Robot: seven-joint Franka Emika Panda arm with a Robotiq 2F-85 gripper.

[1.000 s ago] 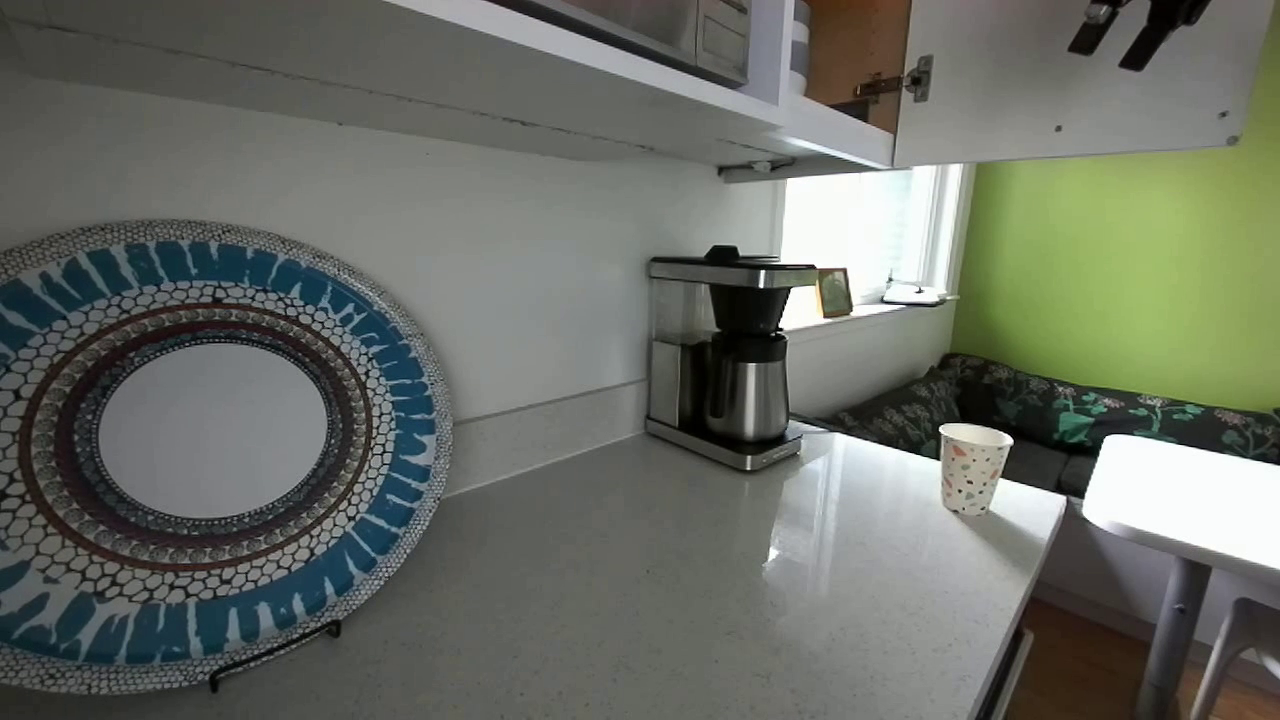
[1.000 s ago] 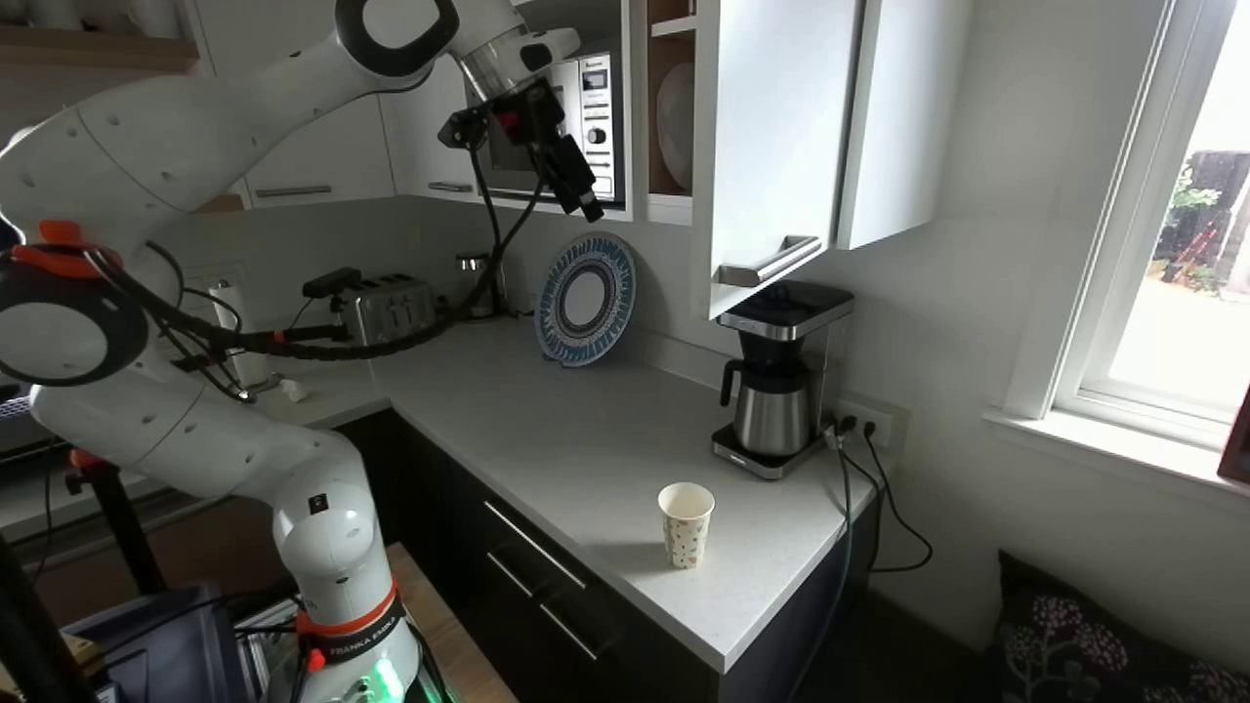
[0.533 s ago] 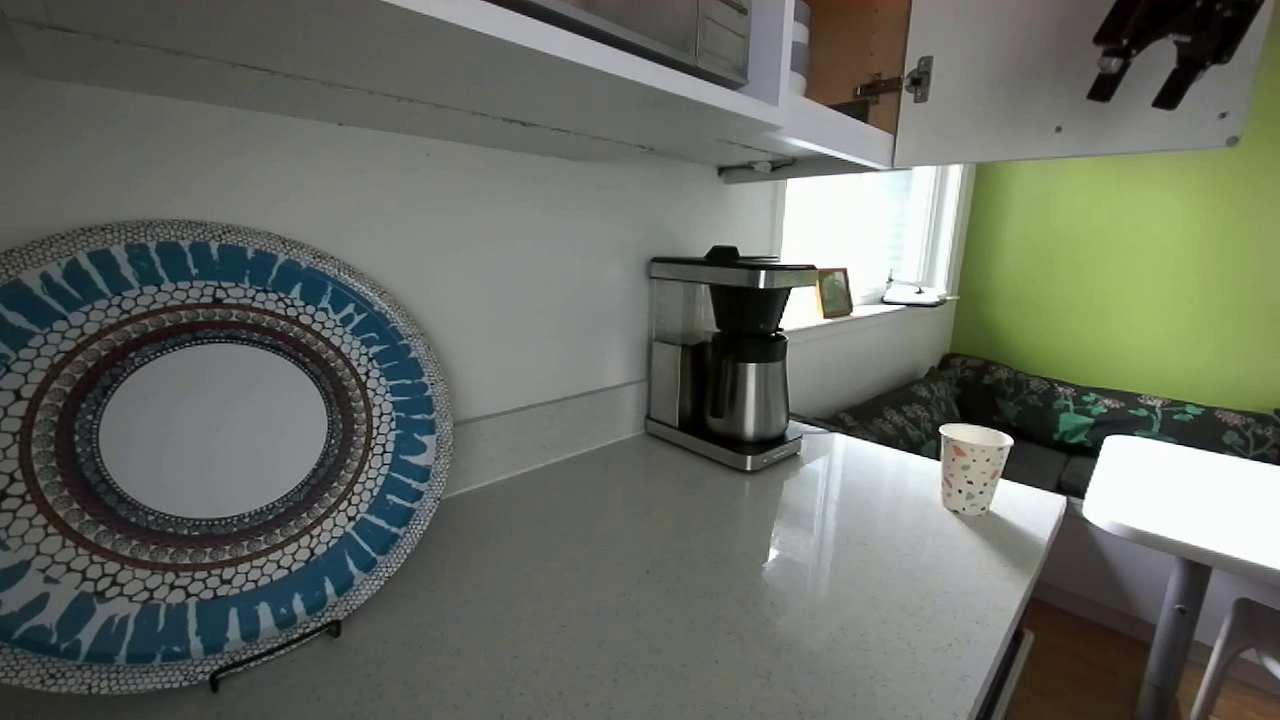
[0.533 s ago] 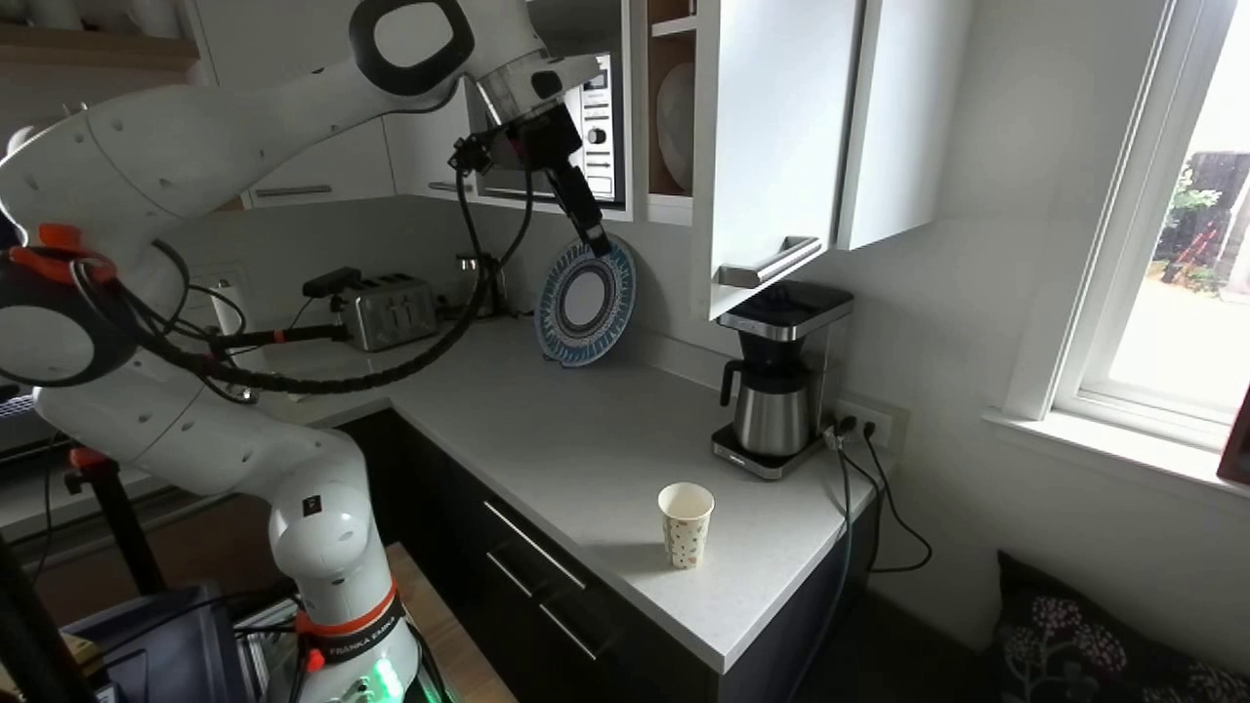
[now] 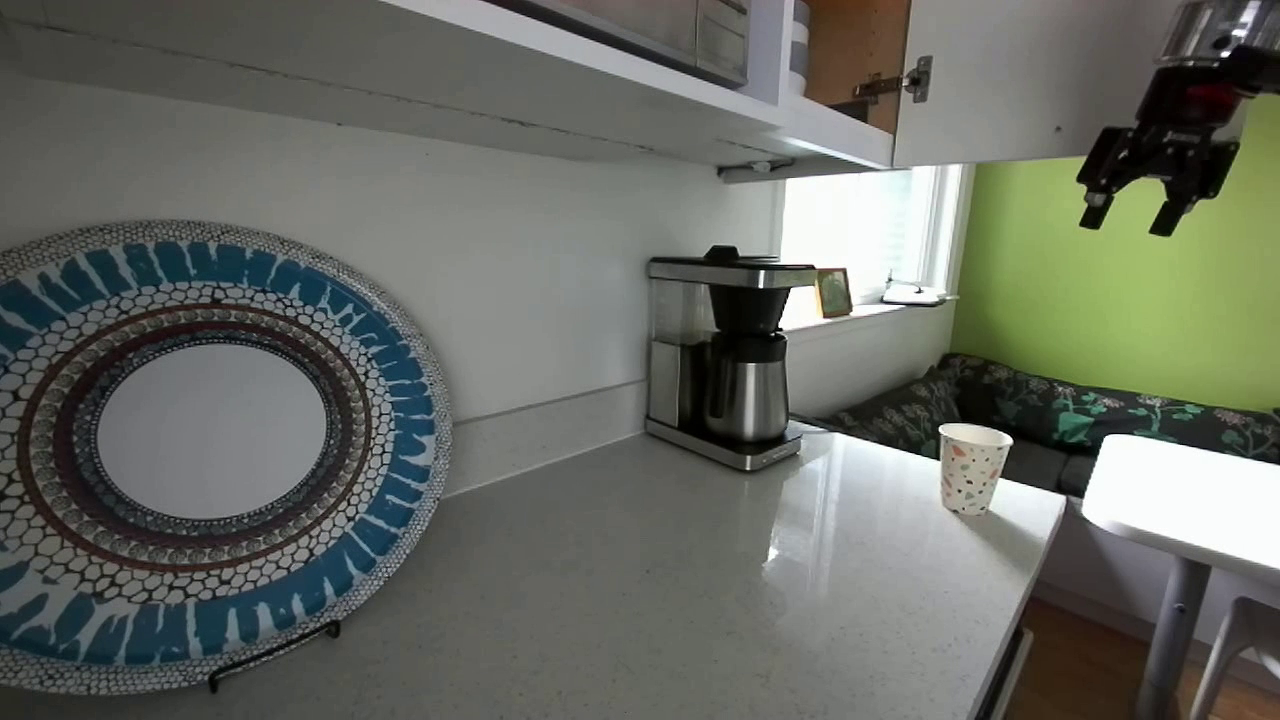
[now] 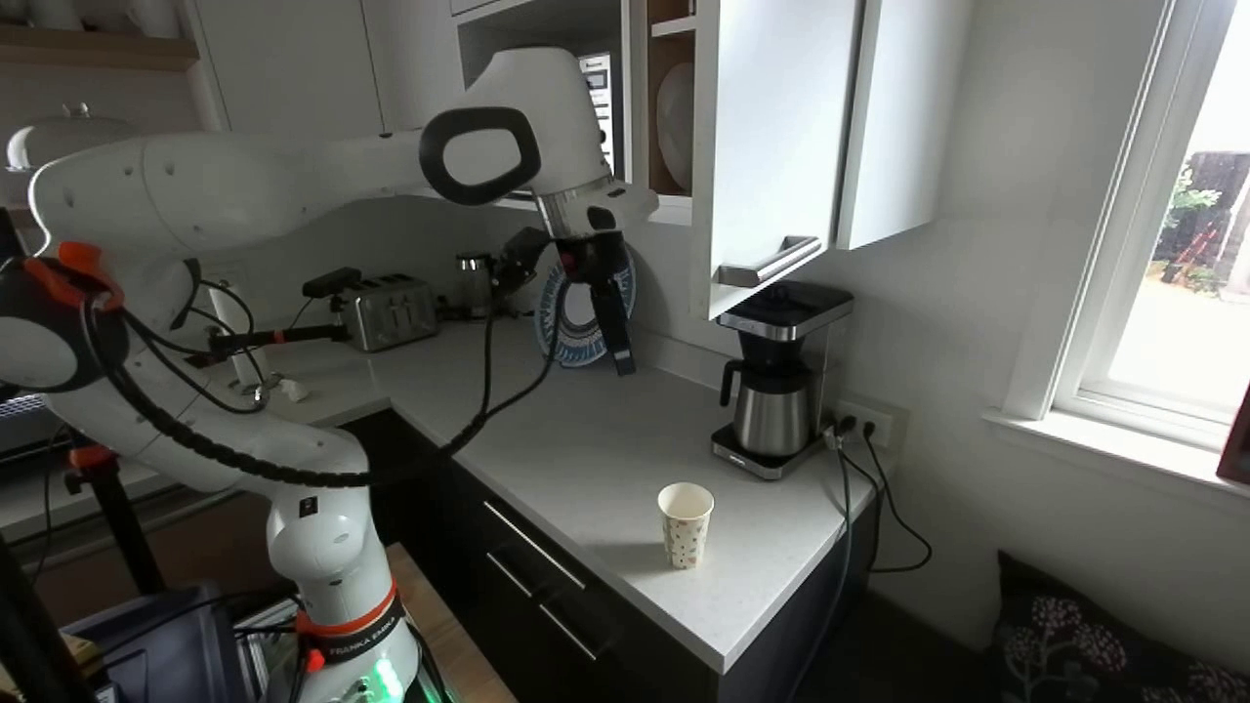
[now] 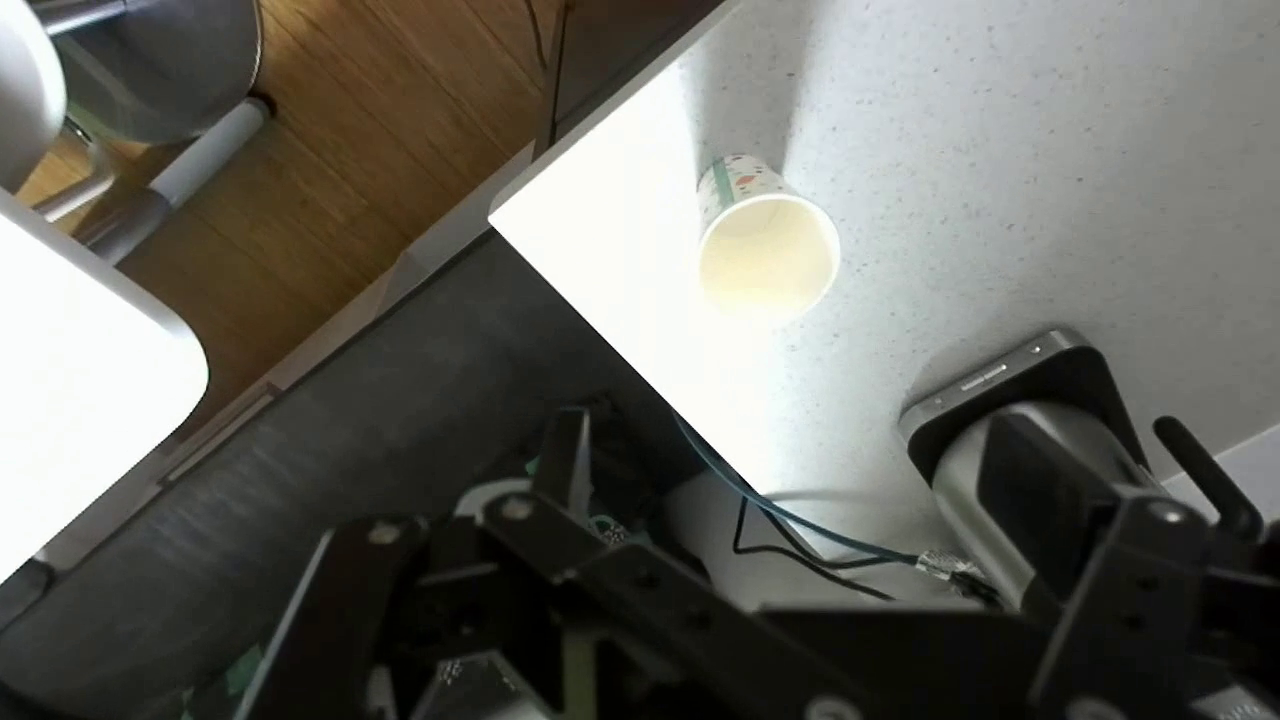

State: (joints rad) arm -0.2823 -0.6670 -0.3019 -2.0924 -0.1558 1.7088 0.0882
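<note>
My gripper (image 5: 1131,221) hangs open in the air with nothing between its fingers, pointing down. In an exterior view it (image 6: 625,367) shows side-on, in front of the patterned plate and below the microwave. A paper cup (image 6: 687,535) with coloured specks stands upright on the counter, nearest the counter's corner and well below the gripper. From above, in the wrist view, the cup (image 7: 768,255) looks empty, and the fingers are spread wide along the bottom. A steel coffee maker (image 5: 735,370) with its carafe stands against the wall; the right finger partly covers it (image 7: 985,385).
An open cabinet door (image 6: 781,137) juts out above the coffee maker. A blue-and-white plate (image 5: 400,430) leans on a stand by the wall. Farther along the counter is a toaster (image 6: 391,314). Power cords (image 6: 848,508) hang at the counter end; a white table (image 5: 1190,490) lies beyond.
The arm has come down and reached farther forward, bringing the gripper from the cabinet height to lower over the counter. Its jaws stay apart. Cup, plate and coffee maker have not moved.
</note>
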